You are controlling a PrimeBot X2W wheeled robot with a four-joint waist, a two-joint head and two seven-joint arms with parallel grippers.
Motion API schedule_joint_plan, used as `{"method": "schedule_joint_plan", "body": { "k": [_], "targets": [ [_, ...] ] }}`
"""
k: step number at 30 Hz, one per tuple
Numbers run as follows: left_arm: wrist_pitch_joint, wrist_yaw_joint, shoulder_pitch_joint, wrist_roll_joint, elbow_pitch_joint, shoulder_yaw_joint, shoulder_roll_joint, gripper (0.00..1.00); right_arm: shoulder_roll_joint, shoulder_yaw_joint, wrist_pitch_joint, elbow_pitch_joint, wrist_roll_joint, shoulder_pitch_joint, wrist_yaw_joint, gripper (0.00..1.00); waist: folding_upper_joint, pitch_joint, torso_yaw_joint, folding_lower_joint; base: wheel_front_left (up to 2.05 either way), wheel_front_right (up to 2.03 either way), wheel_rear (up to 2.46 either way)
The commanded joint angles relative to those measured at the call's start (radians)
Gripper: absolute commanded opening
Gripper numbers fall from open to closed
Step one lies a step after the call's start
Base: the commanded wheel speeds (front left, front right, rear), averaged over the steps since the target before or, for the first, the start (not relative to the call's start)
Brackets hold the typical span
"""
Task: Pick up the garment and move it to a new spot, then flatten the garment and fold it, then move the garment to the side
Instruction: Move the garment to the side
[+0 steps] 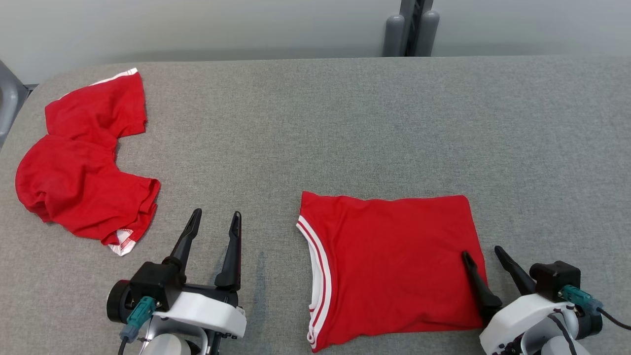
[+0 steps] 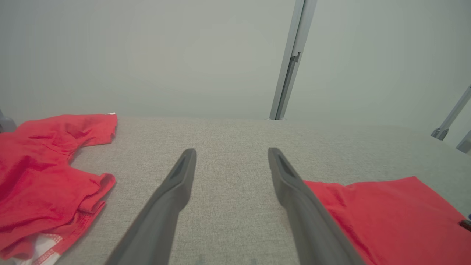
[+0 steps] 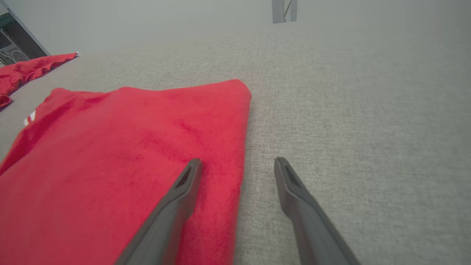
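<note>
A folded red garment (image 1: 394,261) with white-striped trim lies flat near the front of the grey table, right of centre; it is also in the left wrist view (image 2: 390,217) and the right wrist view (image 3: 121,165). My right gripper (image 1: 482,251) (image 3: 237,162) is open and straddles the garment's right edge, one finger over the cloth, the other over bare table. Over bare table to the left of the garment, my left gripper (image 1: 217,213) (image 2: 232,152) stands open and holds nothing.
A second red garment (image 1: 84,162) lies crumpled at the table's left end, also in the left wrist view (image 2: 44,173) and the right wrist view (image 3: 25,70). A grey post (image 1: 411,27) stands behind the table's far edge. The padded table (image 1: 345,123) stretches wide.
</note>
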Motion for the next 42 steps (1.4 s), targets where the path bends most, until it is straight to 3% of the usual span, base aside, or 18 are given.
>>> {"method": "schedule_joint_plan", "body": {
  "k": [1, 10, 11, 12, 14, 23, 30, 38, 39, 42],
  "targets": [
    [-0.004, -0.001, -0.018, 0.005, 0.002, 0.004, 0.004, 1.0, -0.005, 0.007, 0.011, 0.024, 0.019, -0.015, 0.0, 1.0, 0.0, 0.002, 0.003, 0.0, 0.0, 0.0, 0.0],
    [-0.004, 0.003, -0.029, 0.003, 0.003, -0.005, 0.004, 1.0, -0.011, 0.067, 0.009, 0.089, 0.065, -0.059, 0.0, 1.0, 0.0, 0.014, 0.013, 0.0, 0.0, 0.0, 0.0],
    [-0.004, 0.004, -0.031, 0.003, 0.003, -0.006, 0.004, 1.0, -0.011, 0.078, 0.013, 0.094, 0.068, -0.065, 0.0, 0.86, 0.0, 0.017, 0.013, 0.0, 0.0, 0.0, 0.0],
    [-0.004, 0.004, -0.034, 0.004, 0.003, -0.006, 0.004, 1.0, -0.012, 0.089, 0.014, 0.098, 0.074, -0.071, 0.0, 0.46, 0.0, 0.02, 0.014, 0.0, 0.0, 0.0, 0.0],
    [-0.004, 0.004, -0.036, 0.005, 0.003, -0.004, 0.004, 1.0, -0.019, 0.108, 0.011, 0.105, 0.076, -0.083, 0.0, 0.0, 0.0, 0.023, 0.014, 0.0, 0.0, 0.0, 0.0],
    [-0.004, -0.01, -0.054, 0.033, -0.01, -0.007, 0.004, 1.0, -0.078, 0.163, -0.004, 0.128, 0.047, -0.147, -0.001, 0.0, 0.0, 0.044, -0.006, 0.0, 0.0, 0.0, 0.0],
    [-0.004, -0.039, -0.11, 0.075, -0.026, -0.032, 0.004, 1.0, -0.176, 0.229, 0.025, 0.106, 0.02, -0.245, -0.001, 0.0, 0.0, 0.108, -0.062, 0.0, 0.0, 0.0, 0.0],
    [-0.004, -0.081, -0.222, 0.132, -0.039, -0.072, 0.004, 1.0, -0.366, 0.306, 0.075, 0.043, 0.021, -0.388, -0.001, 0.0, 0.0, 0.248, -0.157, 0.0, 0.0, 0.0, 0.0],
    [-0.004, -0.102, -0.317, 0.16, -0.038, -0.112, 0.004, 1.0, -0.475, 0.292, 0.071, 0.016, 0.049, -0.471, -0.001, 0.0, 0.0, 0.36, -0.213, 0.0, 0.0, 0.0, 0.0],
    [-0.004, -0.117, -0.405, 0.176, -0.039, -0.154, 0.004, 1.0, -0.575, 0.291, 0.07, 0.018, 0.07, -0.521, -0.001, 0.0, 0.0, 0.448, -0.239, 0.0, 0.0, 0.0, 0.0]
  ]
}}
